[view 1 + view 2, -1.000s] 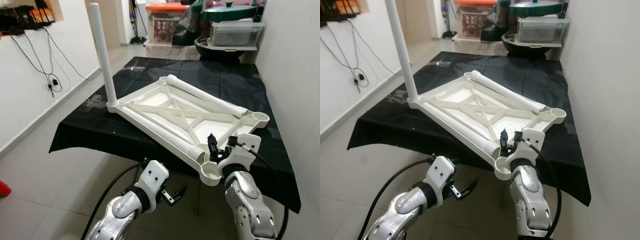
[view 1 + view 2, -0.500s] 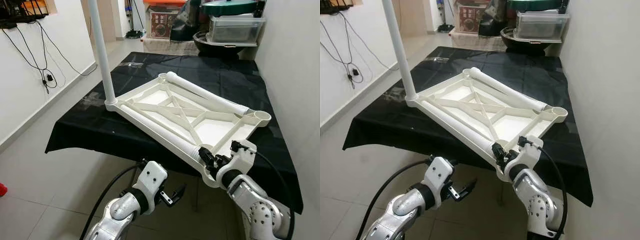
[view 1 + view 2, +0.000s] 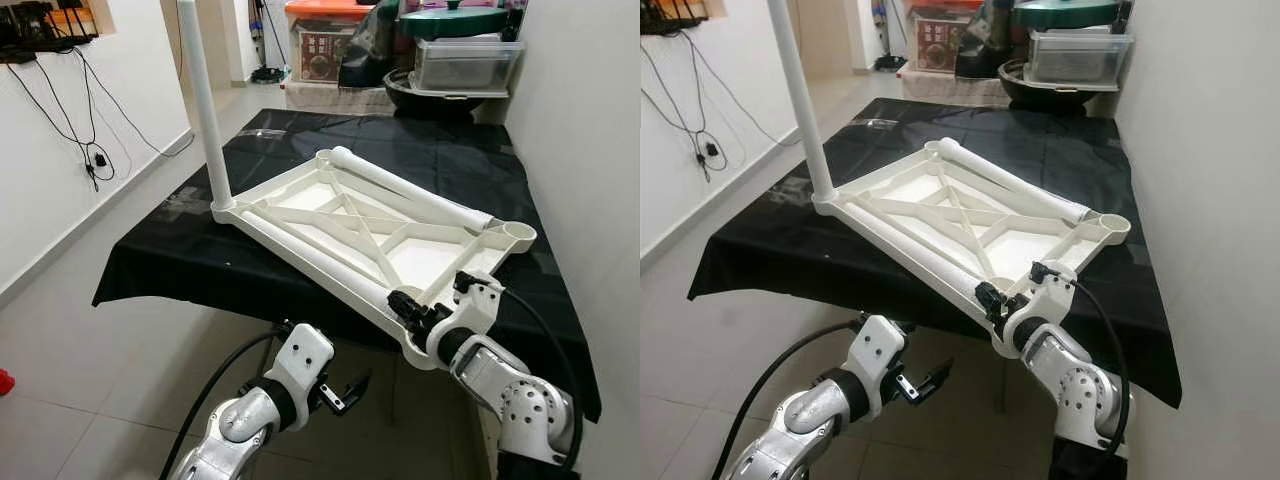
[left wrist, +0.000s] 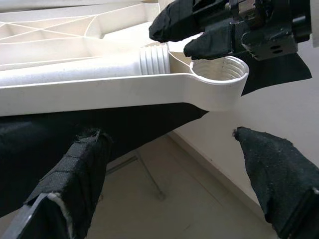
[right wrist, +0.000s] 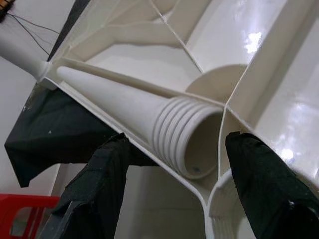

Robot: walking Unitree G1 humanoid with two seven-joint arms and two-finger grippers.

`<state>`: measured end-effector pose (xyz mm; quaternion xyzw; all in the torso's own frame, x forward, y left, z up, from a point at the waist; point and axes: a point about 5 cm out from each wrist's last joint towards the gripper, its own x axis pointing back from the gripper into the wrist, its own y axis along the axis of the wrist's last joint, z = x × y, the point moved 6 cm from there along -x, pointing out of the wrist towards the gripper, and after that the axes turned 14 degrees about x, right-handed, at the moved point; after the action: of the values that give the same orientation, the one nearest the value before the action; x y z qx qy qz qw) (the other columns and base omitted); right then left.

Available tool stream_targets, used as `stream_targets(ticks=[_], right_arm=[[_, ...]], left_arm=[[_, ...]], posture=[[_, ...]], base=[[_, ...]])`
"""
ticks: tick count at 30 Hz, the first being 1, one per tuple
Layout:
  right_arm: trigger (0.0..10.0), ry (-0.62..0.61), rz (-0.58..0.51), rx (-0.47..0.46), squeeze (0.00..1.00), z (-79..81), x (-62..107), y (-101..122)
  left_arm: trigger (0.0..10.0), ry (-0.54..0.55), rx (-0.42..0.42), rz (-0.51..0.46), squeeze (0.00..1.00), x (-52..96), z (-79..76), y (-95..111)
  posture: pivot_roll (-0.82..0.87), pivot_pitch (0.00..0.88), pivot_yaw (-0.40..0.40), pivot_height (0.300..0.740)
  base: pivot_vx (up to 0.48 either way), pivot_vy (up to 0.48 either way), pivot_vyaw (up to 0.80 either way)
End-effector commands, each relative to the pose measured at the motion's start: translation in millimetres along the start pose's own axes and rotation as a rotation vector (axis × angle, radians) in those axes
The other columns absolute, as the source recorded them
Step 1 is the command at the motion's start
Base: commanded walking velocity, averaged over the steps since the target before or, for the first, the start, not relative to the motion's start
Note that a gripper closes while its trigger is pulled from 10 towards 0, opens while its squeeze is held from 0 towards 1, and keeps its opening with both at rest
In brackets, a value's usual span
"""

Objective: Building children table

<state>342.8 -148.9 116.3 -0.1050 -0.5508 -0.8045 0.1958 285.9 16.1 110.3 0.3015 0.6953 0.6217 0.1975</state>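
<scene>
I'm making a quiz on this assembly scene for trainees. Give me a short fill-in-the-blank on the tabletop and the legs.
1. The white tabletop lies upside down on a ____ cloth.
2. The number of legs already standing upright in a corner socket is ____; that upright leg is at the far left corner.
3. The right gripper is at the ____ end of the loose leg lying along the near edge.
4. The left gripper hangs ____ the tabletop's edge.

Missing words: black; one; threaded; below

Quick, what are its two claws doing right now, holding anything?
Left gripper: open, holding nothing, below the table's edge.
Right gripper: open, fingers either side of the loose leg's threaded end, not yet gripping.
</scene>
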Motion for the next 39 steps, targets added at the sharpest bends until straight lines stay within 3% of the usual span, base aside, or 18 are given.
stream_targets(ticks=[1,18,26,30,33,39], right_arm=[[10.0,0.019,0.022,-0.005,0.0,5.9,-2.8,-1],[10.0,0.018,0.056,-0.016,0.0,8.7,-14.1,-4],[10.0,0.059,0.052,-0.072,0.0,19.6,-26.1,-3],[10.0,0.106,0.026,-0.129,0.0,28.3,-31.5,3],[10.0,0.251,-0.018,-0.201,0.0,46.7,-30.0,15],[10.0,0.338,-0.043,-0.208,0.0,55.5,-25.0,21]], left_arm=[[10.0,0.005,-0.002,0.001,0.0,2.1,0.3,1],[10.0,0.004,0.0,0.0,0.0,2.8,-1.2,2],[10.0,0.003,0.001,-0.004,0.0,3.0,-3.0,4],[10.0,0.002,0.0,-0.006,0.0,2.7,-3.8,4],[10.0,0.0,-0.002,-0.008,0.0,2.3,-4.8,5],[10.0,-0.001,-0.003,-0.008,0.0,2.0,-5.0,6]], posture=[[0.13,0.0,-0.045,0.74],[0.13,0.0,-0.048,0.74],[0.13,0.0,-0.053,0.74],[0.14,0.0,-0.053,0.74],[0.14,0.0,-0.057,0.74],[0.14,0.0,-0.057,0.74]], base=[[0.0,0.0,0.0],[0.0,0.0,0.0],[0.0,0.0,0.0],[0.0,0.0,0.0],[0.0,0.0,0.0],[0.0,0.0,0.0]])
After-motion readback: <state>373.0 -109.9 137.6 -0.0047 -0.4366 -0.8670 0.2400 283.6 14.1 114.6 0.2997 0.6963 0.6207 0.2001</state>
